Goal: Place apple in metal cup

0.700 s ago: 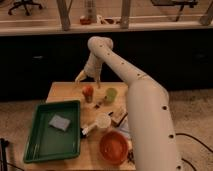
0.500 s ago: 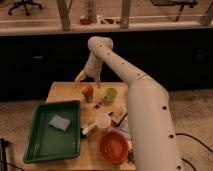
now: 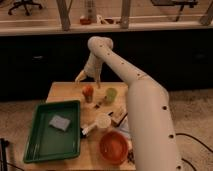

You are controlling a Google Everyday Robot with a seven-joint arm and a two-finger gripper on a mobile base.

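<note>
The apple [image 3: 88,90] is small and red-orange. It rests in the mouth of the short grey metal cup [image 3: 89,99], near the back of the wooden table [image 3: 62,92]. My gripper [image 3: 89,81] hangs just above the apple, open and empty, with one finger on each side of it. The apple hides only the mouth of the cup.
A translucent green cup [image 3: 110,95] stands just right of the apple. A white cup [image 3: 102,121] lies in front, and an orange-red bowl [image 3: 114,146] sits at the front right. A green tray [image 3: 35,145] holding a grey sponge [image 3: 59,122] fills the left. My arm [image 3: 145,115] covers the table's right side.
</note>
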